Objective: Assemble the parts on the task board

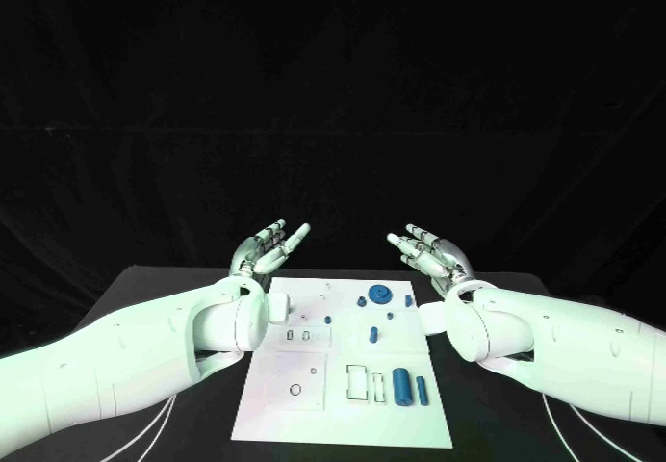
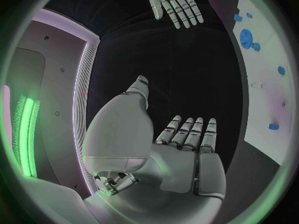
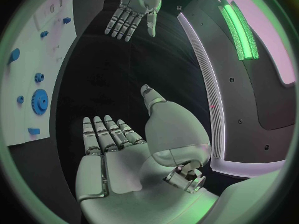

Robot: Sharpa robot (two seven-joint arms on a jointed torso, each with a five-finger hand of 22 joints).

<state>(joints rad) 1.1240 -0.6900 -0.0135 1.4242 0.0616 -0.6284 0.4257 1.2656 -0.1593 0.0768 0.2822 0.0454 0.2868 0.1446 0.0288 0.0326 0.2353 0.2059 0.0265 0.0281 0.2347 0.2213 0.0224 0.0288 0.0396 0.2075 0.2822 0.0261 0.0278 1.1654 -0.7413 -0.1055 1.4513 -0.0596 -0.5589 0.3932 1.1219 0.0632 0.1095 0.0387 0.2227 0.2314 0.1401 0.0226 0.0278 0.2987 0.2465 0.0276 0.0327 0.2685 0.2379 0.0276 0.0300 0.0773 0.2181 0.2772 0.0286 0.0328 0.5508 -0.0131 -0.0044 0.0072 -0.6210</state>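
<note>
The white task board (image 1: 313, 404) lies flat in the middle of the table. Blue parts sit on it: a large gear (image 1: 379, 294), small pegs (image 1: 373, 334) and two cylinders (image 1: 402, 386) near the front right. My left hand (image 1: 269, 245) is raised beyond the board's far left corner, palm facing inward, fingers apart, holding nothing. My right hand (image 1: 429, 251) is raised beyond the far right corner, likewise spread and empty. In the left wrist view my left hand (image 2: 181, 154) is flat, with the right hand (image 2: 171, 4) opposite. The right wrist view shows my right hand (image 3: 115, 149), the gear (image 3: 39, 101) and my left hand (image 3: 134, 12).
The black table (image 1: 153, 289) extends around the board, with a black curtain (image 1: 333, 115) behind. Both white forearms (image 1: 153, 337) flank the board's sides. Rectangular slots (image 1: 358, 382) and small holes (image 1: 295, 390) mark the board's near half.
</note>
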